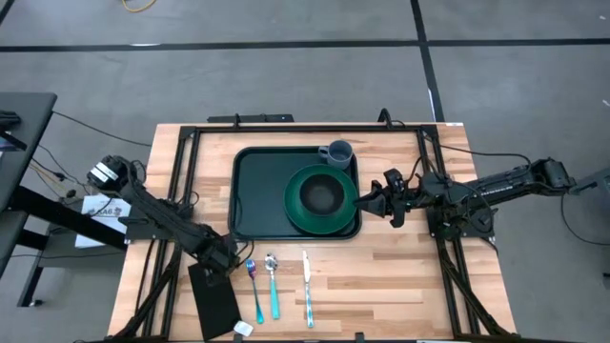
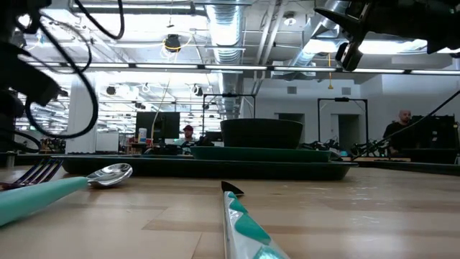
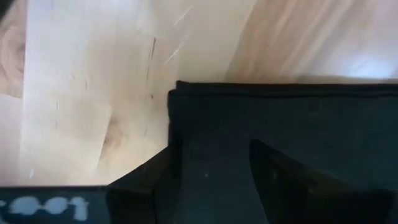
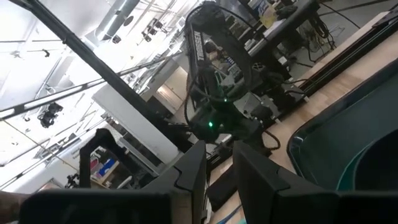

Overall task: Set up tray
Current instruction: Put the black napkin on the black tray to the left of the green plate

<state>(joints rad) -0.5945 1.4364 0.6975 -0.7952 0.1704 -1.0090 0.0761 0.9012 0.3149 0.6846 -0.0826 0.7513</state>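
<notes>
The dark green tray [image 1: 255,195] lies in the middle of the wooden surface [image 1: 381,276], toward its far edge. On the tray's right half stands a round green plate [image 1: 295,211] with a dark bowl [image 1: 322,195] in it, and a grey-blue mug [image 1: 337,152] stands at the tray's far right corner.

In front of the tray, on the bare wood, three utensils with teal handles lie side by side: a fork [image 1: 254,291], a spoon [image 1: 273,284] and a knife [image 1: 307,286].

The left pincer [image 1: 221,257] is low at the front left of the surface, over the far end of a black napkin [image 1: 213,295]. In the left wrist view its fingers [image 3: 283,177] stand a little apart over the black cloth, holding nothing I can see.

The right pincer [image 1: 374,200] hangs just beside the tray's right edge, near the plate, raised above the surface. Its fingers [image 4: 249,171] are narrow, almost together, with nothing between them.
</notes>
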